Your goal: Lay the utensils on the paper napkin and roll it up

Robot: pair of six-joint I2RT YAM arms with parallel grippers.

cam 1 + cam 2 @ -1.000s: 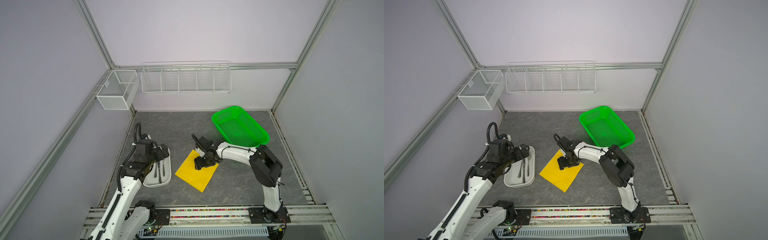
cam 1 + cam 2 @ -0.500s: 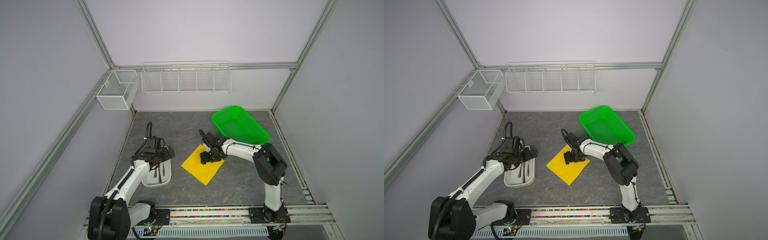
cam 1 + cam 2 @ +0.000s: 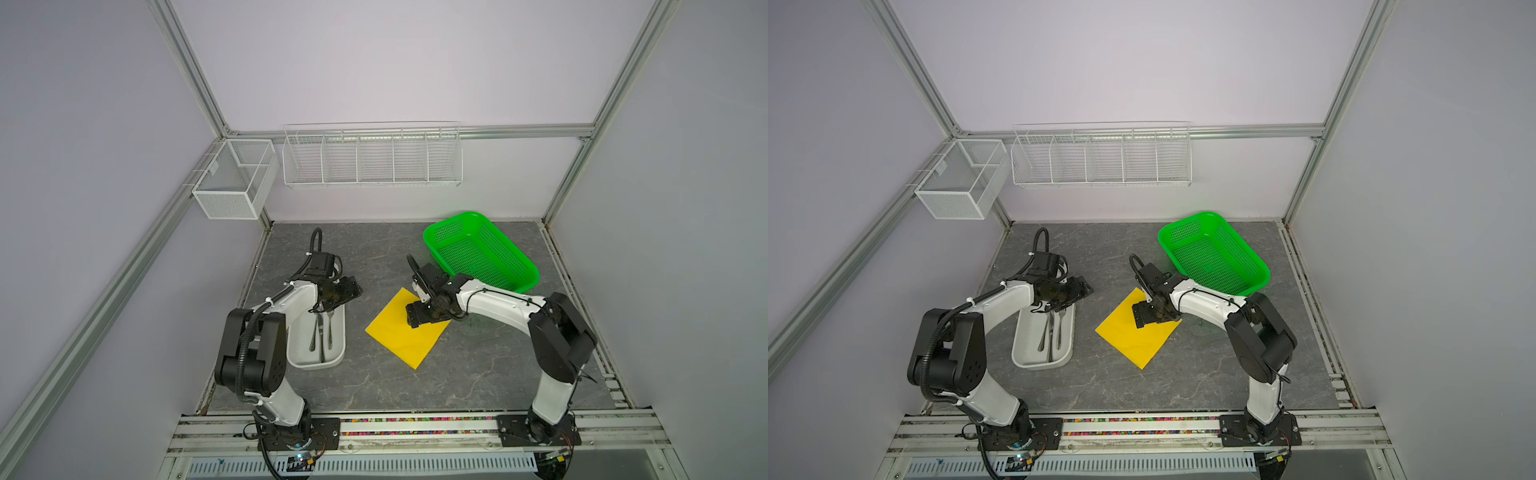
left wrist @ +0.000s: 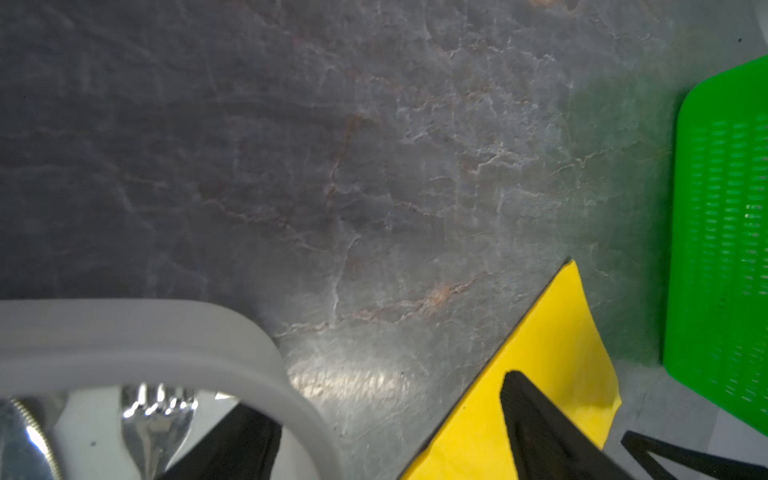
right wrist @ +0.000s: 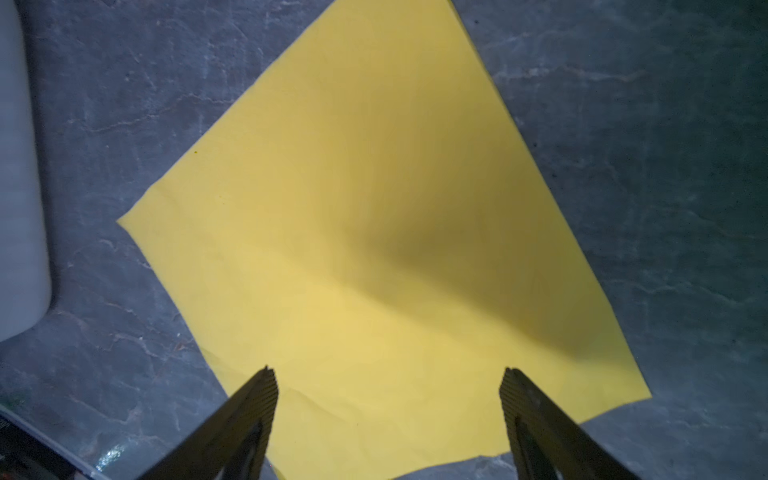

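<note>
R gripper (image 5: pixel 388 374) hangs low over paper napkin (image 5: pixel 374 208), jaws spread wide, nothing btwn them. Sheet lies flat under & ahead of its fingertips. L gripper (image 3: pixel 347 291) also spread & empty, over one end of white tray (image 3: pixel 318 365). Utensils (image 3: pixel 321 336) lie inside tray just below it, apart from napkin.

Both top views: high at the front edge, looking down & back over the whole counter (image 3: pixel 374 386); fields nearly identical. L wrist cam: low, close, sees white tray (image 4: pixel 145 332) rim, paper napkin (image 4: pixel 552 353) corner, green basket (image 4: pixel 723 232). R wrist cam: close above paper napkin, facing down; shares napkin & tray edge w/ L.
</note>
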